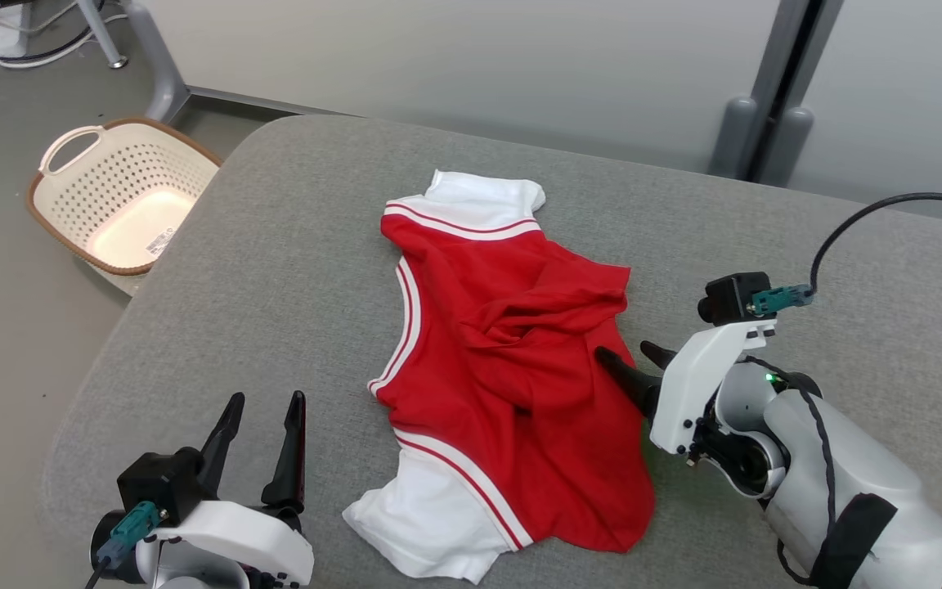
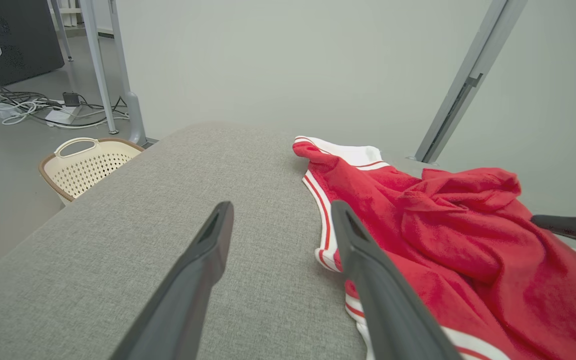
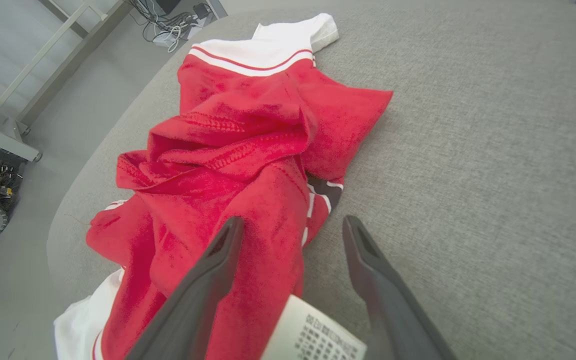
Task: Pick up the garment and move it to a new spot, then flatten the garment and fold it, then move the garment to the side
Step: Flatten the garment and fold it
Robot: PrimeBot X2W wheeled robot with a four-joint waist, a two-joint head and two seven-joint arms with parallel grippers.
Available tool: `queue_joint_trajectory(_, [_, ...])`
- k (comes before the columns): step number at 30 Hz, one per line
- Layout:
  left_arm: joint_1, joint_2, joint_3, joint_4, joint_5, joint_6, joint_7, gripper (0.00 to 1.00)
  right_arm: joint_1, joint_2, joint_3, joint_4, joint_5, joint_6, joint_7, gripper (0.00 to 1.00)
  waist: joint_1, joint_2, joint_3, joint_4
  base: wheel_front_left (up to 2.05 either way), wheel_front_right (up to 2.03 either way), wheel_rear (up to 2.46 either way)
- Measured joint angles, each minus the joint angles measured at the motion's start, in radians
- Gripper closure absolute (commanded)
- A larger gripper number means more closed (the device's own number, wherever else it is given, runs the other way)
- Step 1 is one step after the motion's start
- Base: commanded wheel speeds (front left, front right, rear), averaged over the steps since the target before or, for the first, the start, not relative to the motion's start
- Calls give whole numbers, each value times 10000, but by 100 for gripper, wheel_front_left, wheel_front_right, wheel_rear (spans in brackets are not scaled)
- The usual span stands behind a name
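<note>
You have a cream perforated basket (image 1: 115, 192) with a brown rim standing on the floor, just off the far left corner of the grey padded table (image 1: 275, 245). Its bottom carries a small printed label (image 1: 161, 240).

The garment (image 1: 504, 360) lies near the middle of the table. It is red, with white striped sleeve ends. Its long axis runs from the far side towards you, leaning a little to the right as it comes near. One white end points away from you and the other lies at the near edge. The red middle is bunched into folds and not flat.

Your left gripper (image 1: 266, 398) sits at the near left, beside the garment's left edge, with its fingers spread wide and nothing between them.

Your right gripper (image 3: 293, 220) is at the garment's right edge, with its fingers just as wide apart. In the right wrist view one finger lies over the red cloth and the other over bare table, with a white care tag (image 3: 313, 332) between them. It has no grip on the cloth, and you cannot tell whether a finger touches it.
</note>
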State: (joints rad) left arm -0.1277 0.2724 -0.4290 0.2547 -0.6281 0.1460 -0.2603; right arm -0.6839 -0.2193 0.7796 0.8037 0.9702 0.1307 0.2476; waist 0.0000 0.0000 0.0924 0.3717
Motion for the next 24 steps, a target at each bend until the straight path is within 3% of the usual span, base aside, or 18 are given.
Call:
queue_joint_trajectory(1, [-2,-13,2,31,0,-13,0,0,-39,44,2,56,67,0,128,0,0,0,16,87,0,0,0])
queue_joint_trajectory(2, [-2,-19,10,58,0,-17,0,0,-43,98,36,104,75,0,224,65,0,0,28,159,0,0,0])
queue_joint_trajectory(3, [8,-13,27,81,0,-29,0,0,-43,142,40,138,100,0,282,100,0,0,35,211,0,0,0])
queue_joint_trajectory(12, [122,90,173,113,29,-15,-12,0,106,-117,-134,-311,-161,2,-976,100,0,0,-182,-301,0,0,0])
queue_joint_trajectory(19, [218,209,171,-65,29,52,48,0,708,-842,-696,-1081,-984,0,-2215,100,0,0,-337,-1423,0,0,0])
queue_joint_trajectory(24, [217,286,178,-171,27,104,134,0,1337,-1116,-1438,-1559,-1641,0,-2389,100,0,0,-300,-2376,0,0,0])
